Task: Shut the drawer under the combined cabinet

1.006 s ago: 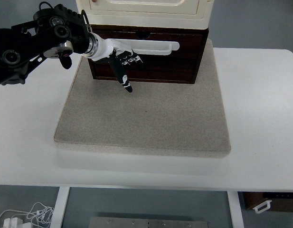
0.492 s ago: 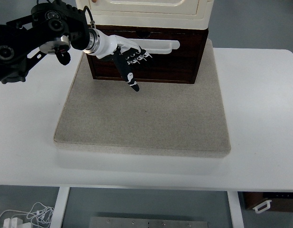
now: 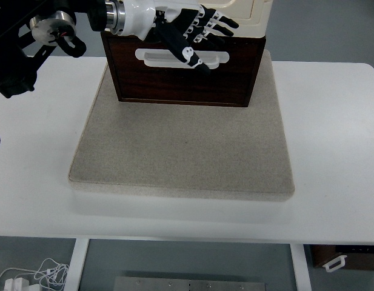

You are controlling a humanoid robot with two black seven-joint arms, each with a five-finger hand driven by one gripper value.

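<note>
White tabletop [image 3: 332, 151] fills most of the view, with a tangle of white cable [image 3: 29, 276] on the floor down at the near edge. Sitting on the table is a big grey stone-looking slab [image 3: 187, 151], bare across its near and middle part.

At the far end of the slab is the dark wood drawer [image 3: 183, 73] with its white handle [image 3: 180, 58], tucked under the cream cabinet [image 3: 247, 12]. From this steep angle I can see only part of the drawer front, and no opening shows between it and the cabinet, so it looks pushed in or very close. Can't swear it's fully flush though.

The left hand [image 3: 187, 33] comes in from the top left on its black arm, fingers [image 3: 214, 24] spread and loose, gripping nothing. It's hovering over the top edge of the drawer front and the cabinet's lower edge, thumb hanging down well above the handle. Right hand isn't visible at all.

What could go wrong imo: that dangling thumb is well above the handle now, but lowering the hand carelessly could hook it and drag the drawer back open. A push too high would land on the cabinet and could shove the whole unit along the slab.
</note>
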